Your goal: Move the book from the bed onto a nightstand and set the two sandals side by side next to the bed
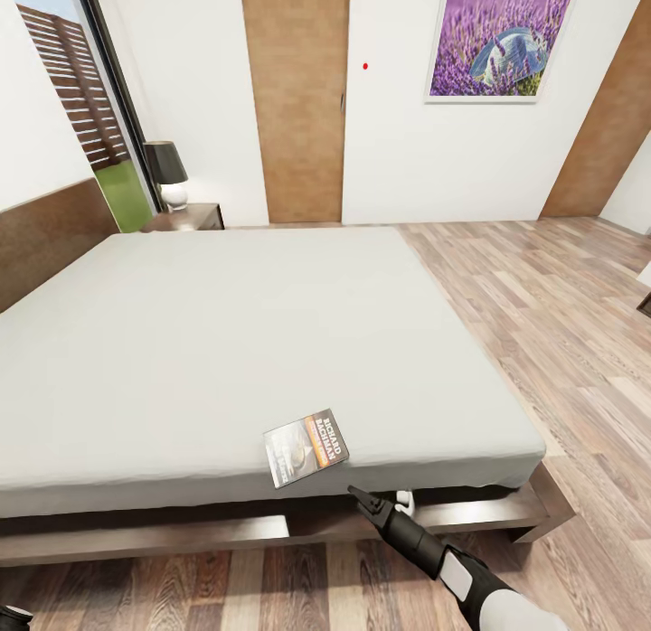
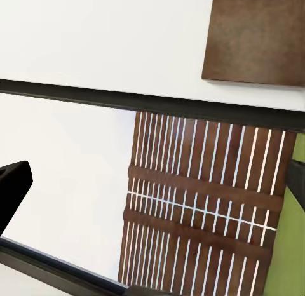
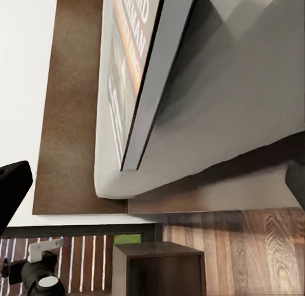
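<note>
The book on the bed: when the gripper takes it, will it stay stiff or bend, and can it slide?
The book looks thin, so it probably bends if pinched at one corner. It lies flat by the mattress edge, one corner overhanging, so a push may slide it off the bed. It is likely light for the right gripper.

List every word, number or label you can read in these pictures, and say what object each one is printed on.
"RICHARD BACHMAN": white capitals beside the orange band of the book lying near the bed's foot edge.
Smaller print on the book's cover: too blurred to read.
Lettering in the right wrist view: cut off, unreadable.
Lavender picture: no text.
</note>
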Robot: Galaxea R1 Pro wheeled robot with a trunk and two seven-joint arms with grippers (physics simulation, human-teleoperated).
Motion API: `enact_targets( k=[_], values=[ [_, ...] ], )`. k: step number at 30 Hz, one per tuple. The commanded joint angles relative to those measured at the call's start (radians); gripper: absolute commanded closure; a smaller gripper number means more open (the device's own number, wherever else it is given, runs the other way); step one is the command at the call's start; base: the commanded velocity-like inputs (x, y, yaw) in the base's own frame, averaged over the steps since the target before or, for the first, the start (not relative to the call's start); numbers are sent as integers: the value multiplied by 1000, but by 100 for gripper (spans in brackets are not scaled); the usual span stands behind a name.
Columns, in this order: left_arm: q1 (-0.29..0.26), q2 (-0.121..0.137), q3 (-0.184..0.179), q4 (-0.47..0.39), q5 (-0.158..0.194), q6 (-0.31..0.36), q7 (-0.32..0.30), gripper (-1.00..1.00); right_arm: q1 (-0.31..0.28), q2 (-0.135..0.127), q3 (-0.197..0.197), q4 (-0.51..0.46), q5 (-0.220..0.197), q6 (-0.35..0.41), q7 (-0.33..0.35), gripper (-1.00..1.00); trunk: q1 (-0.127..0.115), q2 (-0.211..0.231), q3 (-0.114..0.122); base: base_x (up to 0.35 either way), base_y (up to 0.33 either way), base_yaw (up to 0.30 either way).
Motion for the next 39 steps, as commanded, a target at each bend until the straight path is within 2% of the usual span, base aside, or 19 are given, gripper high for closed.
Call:
enact_targets(
  k=[1, 39],
  values=[
    [-1, 1, -8, -1, 11, 11, 7, -100, 0, 1, -9, 2, 8, 10, 3, -100, 0, 0, -1, 0, 0, 0],
    [-1, 2, -8, -1, 12, 11, 8, -100, 0, 8, -5, 19, 9, 10, 0, -100, 0, 0, -1, 0, 0, 0]
  ],
)
